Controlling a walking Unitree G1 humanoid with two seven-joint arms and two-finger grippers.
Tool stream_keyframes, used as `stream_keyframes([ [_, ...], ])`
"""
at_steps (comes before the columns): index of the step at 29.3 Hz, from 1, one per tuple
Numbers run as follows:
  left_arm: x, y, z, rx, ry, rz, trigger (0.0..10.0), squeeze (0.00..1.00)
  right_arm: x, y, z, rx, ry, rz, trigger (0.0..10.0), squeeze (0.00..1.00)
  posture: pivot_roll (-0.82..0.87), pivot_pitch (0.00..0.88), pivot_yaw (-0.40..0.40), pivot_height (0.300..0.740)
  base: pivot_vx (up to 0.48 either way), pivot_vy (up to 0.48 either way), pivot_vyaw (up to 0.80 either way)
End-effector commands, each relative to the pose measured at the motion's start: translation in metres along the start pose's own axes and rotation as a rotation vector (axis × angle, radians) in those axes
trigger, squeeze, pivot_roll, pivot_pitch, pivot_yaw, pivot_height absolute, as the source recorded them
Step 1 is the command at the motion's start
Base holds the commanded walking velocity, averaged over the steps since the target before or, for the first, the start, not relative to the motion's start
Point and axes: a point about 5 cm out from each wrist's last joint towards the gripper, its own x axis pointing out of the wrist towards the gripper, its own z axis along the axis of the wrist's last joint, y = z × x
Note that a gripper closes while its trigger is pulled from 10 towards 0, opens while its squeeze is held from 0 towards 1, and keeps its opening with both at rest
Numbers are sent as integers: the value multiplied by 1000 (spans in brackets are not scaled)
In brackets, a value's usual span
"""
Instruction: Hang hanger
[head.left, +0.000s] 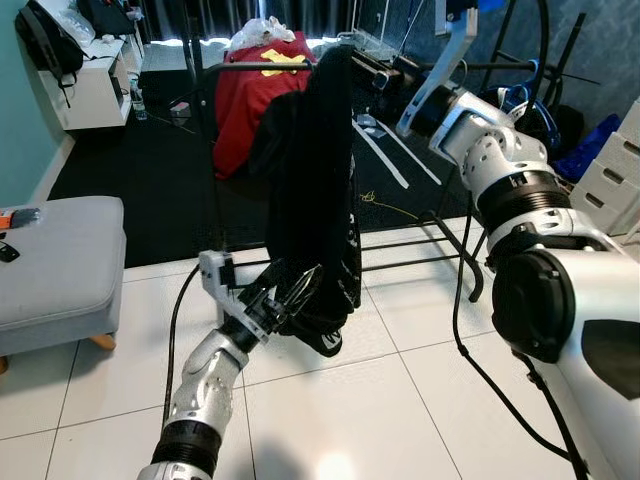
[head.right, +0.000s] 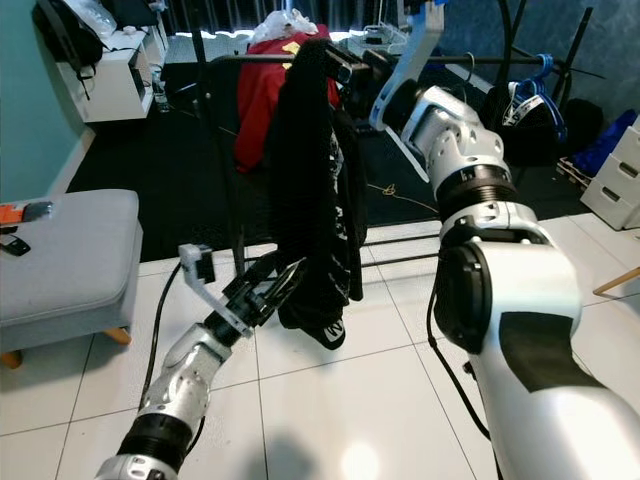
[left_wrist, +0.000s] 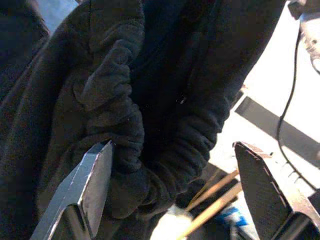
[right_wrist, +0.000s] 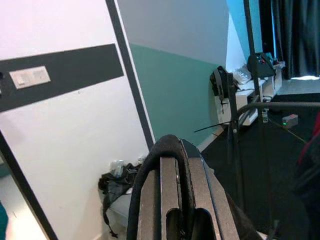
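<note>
Black fleece garment (head.left: 312, 190), soft and bunched into thick folds, draped long and limp from the right gripper in front of a thin black metal rack (head.left: 420, 240); hanger itself hidden under the cloth, so not to be told apart. Lower hem just ahead of the left gripper (head.left: 297, 290), long black fingers (left_wrist: 87, 185) spread wide, one flat blade touching a ribbed cuff, the other apart from the cloth. Up at the garment's top, right gripper (head.right: 335, 62), fingers pressed together on a dark rounded edge of the fabric. Behind the garment, beyond the rack, a red garment (head.left: 250, 95) with a yellow print. Below the left gripper, glossy white floor tiles (head.left: 330, 400); off to its left, a padded grey stool (head.left: 60, 265) on wooden feet.
</note>
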Motion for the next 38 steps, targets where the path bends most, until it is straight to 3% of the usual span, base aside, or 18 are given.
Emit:
stream_keyframes([
  [1,0,-3,-1,16,2,-21,10000,0,5,7,16,11,-53,37,10000,0,-139,44,-90,740,0,0,0],
  [6,5,-5,-3,55,16,-39,10000,0,7,9,17,23,-57,44,10000,0,-145,41,-96,740,0,0,0],
  [7,6,-6,-3,65,19,-41,10000,94,7,9,19,29,-61,45,10000,0,-146,38,-96,740,0,0,0],
  [9,6,-6,-3,65,19,-41,10000,94,7,9,19,29,-61,45,10000,0,-146,38,-96,740,0,0,0],
  [10,7,-6,-3,67,23,-41,10000,1000,8,10,20,37,-67,44,10000,0,-146,37,-96,740,0,0,0],
  [19,13,-6,-2,154,43,-15,10000,1000,10,12,27,96,-115,43,10000,0,-147,32,-93,740,0,0,0],
  [21,15,-7,-4,248,74,-8,10000,1000,9,12,29,113,-125,45,10000,0,-146,30,-91,740,0,0,0],
  [22,16,-6,-4,305,79,12,10000,612,9,12,30,120,-129,47,10000,0,-146,29,-90,740,0,0,0],
  [25,16,-6,-3,339,79,26,10000,612,9,12,30,123,-130,48,10000,0,-146,29,-90,740,0,0,0],
  [26,17,-4,-2,372,74,51,10000,0,9,12,30,125,-130,51,10000,0,-146,26,-87,740,0,0,0],
  [32,17,2,2,428,66,115,10000,0,9,12,29,137,-129,61,10000,0,-144,23,-86,740,0,0,0],
  [38,14,8,2,393,48,168,10000,0,9,14,29,152,-126,87,10000,0,-147,17,-86,740,0,0,0],
])
